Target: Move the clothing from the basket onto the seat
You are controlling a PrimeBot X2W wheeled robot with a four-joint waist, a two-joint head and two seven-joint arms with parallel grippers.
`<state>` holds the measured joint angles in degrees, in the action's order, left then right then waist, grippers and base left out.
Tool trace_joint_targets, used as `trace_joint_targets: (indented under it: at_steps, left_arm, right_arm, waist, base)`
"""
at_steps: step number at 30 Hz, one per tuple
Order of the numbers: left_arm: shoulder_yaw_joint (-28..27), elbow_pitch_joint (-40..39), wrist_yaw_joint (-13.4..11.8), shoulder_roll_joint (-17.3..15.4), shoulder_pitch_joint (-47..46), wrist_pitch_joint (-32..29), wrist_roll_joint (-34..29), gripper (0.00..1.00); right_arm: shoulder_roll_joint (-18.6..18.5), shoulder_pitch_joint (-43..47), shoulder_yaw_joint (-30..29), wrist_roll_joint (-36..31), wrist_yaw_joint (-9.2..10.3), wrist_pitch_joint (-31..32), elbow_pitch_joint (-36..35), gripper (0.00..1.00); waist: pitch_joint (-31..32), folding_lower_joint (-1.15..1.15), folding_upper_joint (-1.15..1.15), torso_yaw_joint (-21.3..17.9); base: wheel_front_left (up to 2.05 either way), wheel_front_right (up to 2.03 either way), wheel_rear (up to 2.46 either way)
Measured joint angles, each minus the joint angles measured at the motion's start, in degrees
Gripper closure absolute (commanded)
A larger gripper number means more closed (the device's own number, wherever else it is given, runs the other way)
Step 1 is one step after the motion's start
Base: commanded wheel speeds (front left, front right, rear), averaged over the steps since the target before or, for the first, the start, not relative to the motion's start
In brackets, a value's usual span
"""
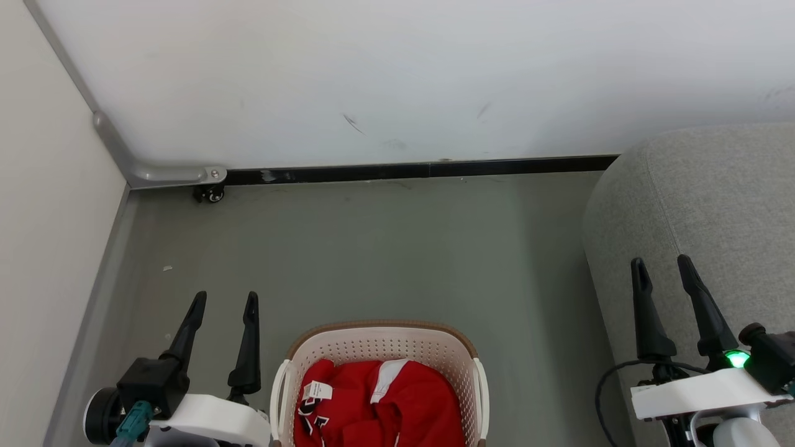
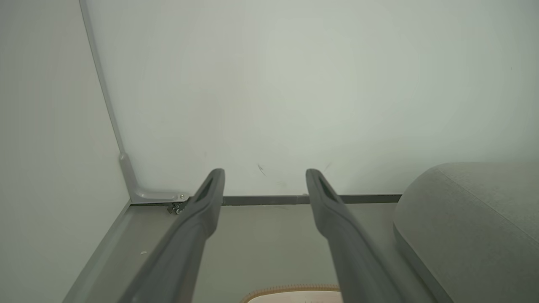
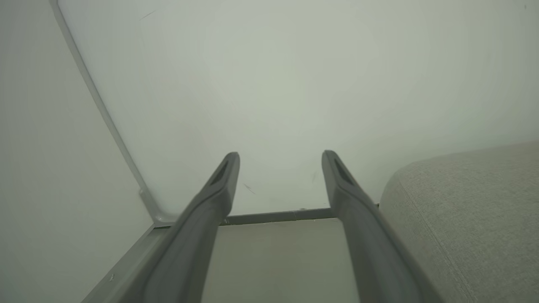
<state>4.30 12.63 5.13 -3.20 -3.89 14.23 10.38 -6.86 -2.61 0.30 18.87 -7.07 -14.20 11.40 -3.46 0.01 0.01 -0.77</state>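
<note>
Two pale walls meet at the far left corner: a white back wall (image 1: 397, 74) and a cream side wall (image 1: 43, 217). Below them lies one grey-green floor (image 1: 385, 248), with a single black strip (image 1: 422, 169) running along its far edge.

One seat (image 1: 714, 198), grey and rounded, takes up the floor's right side and reaches back to the far edge. Nothing red lies on the part of it I can see.

One basket (image 1: 385, 349) stands on the floor at its near edge, roughly midway between the two arms and apart from the seat. The clothing (image 1: 397, 403) is all inside it, a bunched red heap with white trim. I cannot count how many garments are in the heap.

There are two grippers, each with two dark fingers. The left gripper (image 1: 225, 297) hangs over the floor just left of the basket, its fingers spread wide with nothing between them. The right gripper (image 1: 660, 261) is held in front of the seat's near left corner, spread just as wide and likewise empty.

One grey metal bracket (image 1: 168, 172) hugs the far left corner of the floor, with one small black castor (image 1: 211, 194) beneath it. One white tag (image 1: 317, 390) shows on the left of the red heap. One green light (image 1: 737, 359) glows on the right wrist.
</note>
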Motion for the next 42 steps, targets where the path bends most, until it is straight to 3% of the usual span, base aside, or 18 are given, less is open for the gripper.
trace_joint_targets:
  at_steps: [42]
  left_arm:
    - [1.56, 3.04, 1.01, 0.1, -6.2, 0.24, -1.55, 0.0]
  right_arm:
    - [1.13, -4.88, -0.13, 1.81, 0.0, -0.02, -2.12, 0.0]
  waist:
    - [-11.58, 0.0, -0.01, -2.28]
  base:
    - [0.0, 0.0, 0.0]
